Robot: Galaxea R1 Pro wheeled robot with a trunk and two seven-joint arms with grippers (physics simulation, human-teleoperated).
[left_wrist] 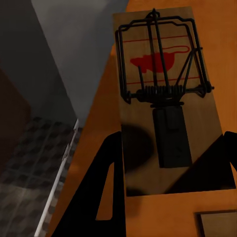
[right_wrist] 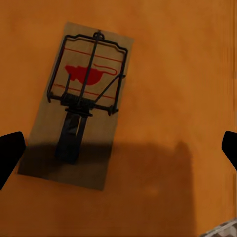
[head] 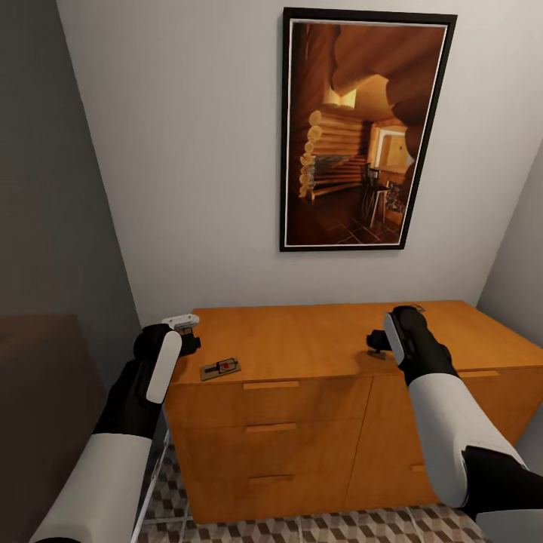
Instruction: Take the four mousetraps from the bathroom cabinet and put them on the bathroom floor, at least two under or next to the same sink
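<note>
I am facing the cabinet [head: 317, 362], both arms hovering over its flat top. One mousetrap [head: 220, 368] is lying flat near the cabinet's front-left corner; my left end effector [left_wrist: 165, 197] is beside it, holding another mousetrap gripped between its fingers [left_wrist: 101, 192]. A third mousetrap [right_wrist: 79, 103] is lying flat on the cabinet top under my right end effector [head: 375, 345], whose dark fingertips [right_wrist: 10, 150] are standing wide apart. Cube-patterned bathroom floor [head: 317, 528] is showing below the cabinet's drawers.
</note>
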